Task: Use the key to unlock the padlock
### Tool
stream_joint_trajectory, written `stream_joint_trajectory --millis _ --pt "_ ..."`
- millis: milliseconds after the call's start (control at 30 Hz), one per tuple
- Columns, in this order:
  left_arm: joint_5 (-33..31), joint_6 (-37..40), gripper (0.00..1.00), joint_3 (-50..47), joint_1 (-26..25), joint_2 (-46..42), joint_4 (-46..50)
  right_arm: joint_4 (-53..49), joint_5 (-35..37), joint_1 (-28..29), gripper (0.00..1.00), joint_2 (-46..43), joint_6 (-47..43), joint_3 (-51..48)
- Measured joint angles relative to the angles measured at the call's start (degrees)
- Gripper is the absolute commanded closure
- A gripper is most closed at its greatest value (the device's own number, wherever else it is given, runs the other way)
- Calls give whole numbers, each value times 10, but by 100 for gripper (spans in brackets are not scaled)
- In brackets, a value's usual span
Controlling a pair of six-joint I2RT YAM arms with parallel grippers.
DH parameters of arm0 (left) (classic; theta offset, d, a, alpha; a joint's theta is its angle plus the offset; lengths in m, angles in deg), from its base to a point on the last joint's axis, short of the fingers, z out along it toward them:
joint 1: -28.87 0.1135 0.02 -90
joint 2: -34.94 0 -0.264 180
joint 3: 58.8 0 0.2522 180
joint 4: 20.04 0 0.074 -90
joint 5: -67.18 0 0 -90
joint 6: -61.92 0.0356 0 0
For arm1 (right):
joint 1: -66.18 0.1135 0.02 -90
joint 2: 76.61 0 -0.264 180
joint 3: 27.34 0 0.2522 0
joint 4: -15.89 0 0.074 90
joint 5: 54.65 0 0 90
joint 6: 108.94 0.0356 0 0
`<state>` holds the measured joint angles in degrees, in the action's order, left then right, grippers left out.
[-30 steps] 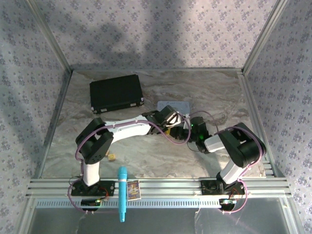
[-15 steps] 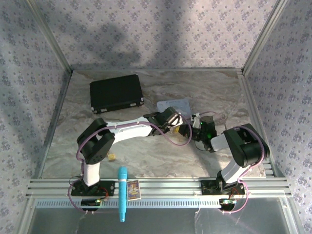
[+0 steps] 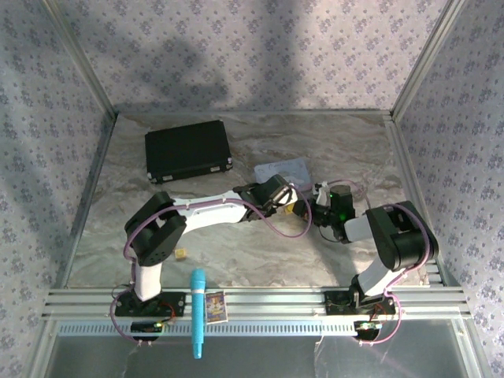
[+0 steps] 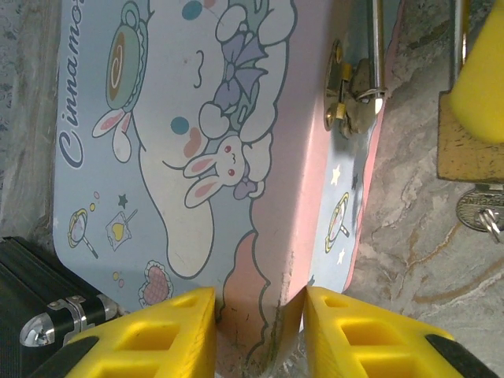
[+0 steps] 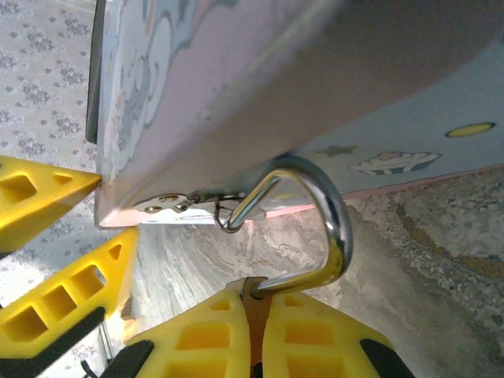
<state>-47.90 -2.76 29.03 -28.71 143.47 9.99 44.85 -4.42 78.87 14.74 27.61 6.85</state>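
Pinching the padlock (image 4: 465, 161) in my nearly closed right claw (image 5: 252, 303), its shackle (image 5: 335, 228) through the clasp (image 4: 346, 110) on the tin (image 4: 173, 157), I clamp the tin corner with my part-open left claw (image 4: 260, 303). The key (image 4: 475, 209) sits just under the padlock; any tug may slip my thin grip.

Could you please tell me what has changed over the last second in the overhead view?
The right arm's wrist swung rightward, away from the left arm, with the right gripper shut on the padlock throughout. The left gripper kept its hold on a corner of the tin. The tin turned slightly and the black case stayed put.
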Motion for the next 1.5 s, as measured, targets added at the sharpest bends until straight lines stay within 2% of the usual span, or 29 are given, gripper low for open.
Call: stream_joint_trajectory --millis 333,467,700,1033,1100,1233,1300,1500 --pt "-2 -9 69 -8 -3 -2 -16 -52 60 -18 100 -20 89 1" --pt "-2 -12 68 -12 -3 -4 -20 -73 64 -26 100 -20 98 6" --pt "-3 -20 68 -12 -3 -4 -20 -145 42 -25 100 -20 64 19" --pt "-14 -38 67 -12 -6 -4 -18 -247 11 -57 100 -42 -13 29" --pt "-19 -42 64 -12 -6 -4 -15 -291 15 -57 100 -50 -34 43" --pt "-27 -56 52 -12 -6 -4 -9 -413 36 -60 99 -77 -83 75" --pt "-28 -65 46 -12 -6 -4 -4 -480 54 -60 97 -85 -113 99" --pt "-22 -96 35 -10 -6 -4 5 -606 74 -63 86 -78 -178 149"
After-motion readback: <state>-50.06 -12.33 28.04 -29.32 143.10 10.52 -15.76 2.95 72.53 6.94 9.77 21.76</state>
